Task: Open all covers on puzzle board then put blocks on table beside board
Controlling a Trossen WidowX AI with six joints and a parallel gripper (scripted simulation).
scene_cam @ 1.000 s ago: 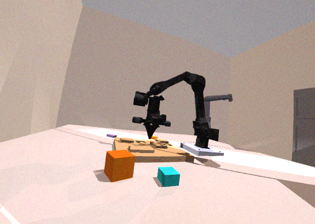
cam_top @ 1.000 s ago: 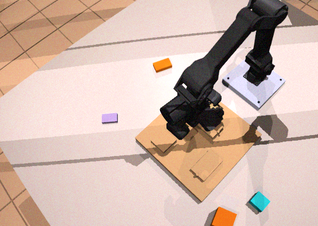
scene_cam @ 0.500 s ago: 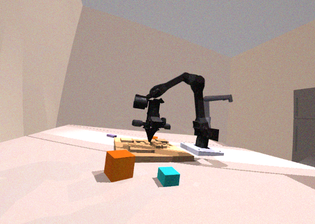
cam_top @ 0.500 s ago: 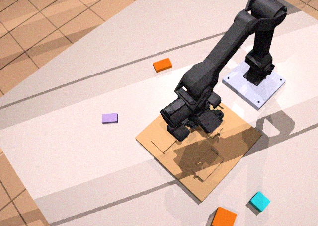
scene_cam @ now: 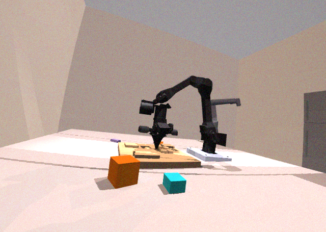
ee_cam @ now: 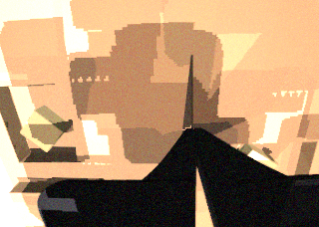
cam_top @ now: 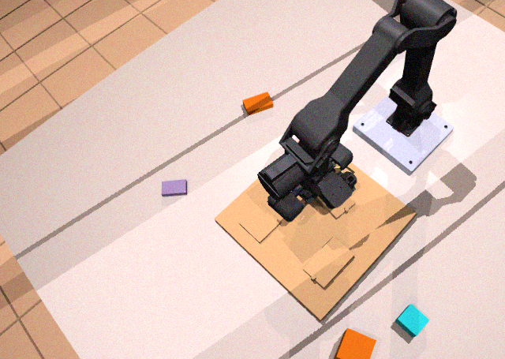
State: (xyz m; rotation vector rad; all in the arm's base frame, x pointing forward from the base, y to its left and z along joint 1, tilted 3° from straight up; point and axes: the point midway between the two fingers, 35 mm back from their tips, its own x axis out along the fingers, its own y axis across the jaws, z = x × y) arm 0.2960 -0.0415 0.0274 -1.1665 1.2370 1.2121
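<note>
Claw: (scene_cam: 157, 147) (ee_cam: 193, 129) I had it clenched on nothing, fingertips together and pointing down, low over the puzzle board.
Puzzle board: (cam_top: 291, 292) (scene_cam: 173, 164) (ee_cam: 236, 95) it lay flat on the worktop (cam_top: 155, 265) (scene_cam: 65, 198), near the arm's pale base plate (cam_top: 442, 130) (scene_cam: 223, 159).
Near cover: (cam_top: 330, 263) (scene_cam: 146, 154) my top view showed this rectangular panel towards the board's lower corner, a small knob at one end.
Left cover: (cam_top: 259, 229) it sat near the board's left corner.
Pale block: (ee_cam: 45, 128) the wrist view showed it at the left, in a dark-edged well; whether the claw touched the board, I could not tell.
Orange cube: (cam_top: 356, 345) (scene_cam: 124, 171) it rested off the board, near the cyan block (cam_top: 412, 319) (scene_cam: 174, 182).
Purple block: (cam_top: 173, 187) (scene_cam: 115, 140) it lay beyond the board, apart from the orange block (cam_top: 257, 103).
</note>
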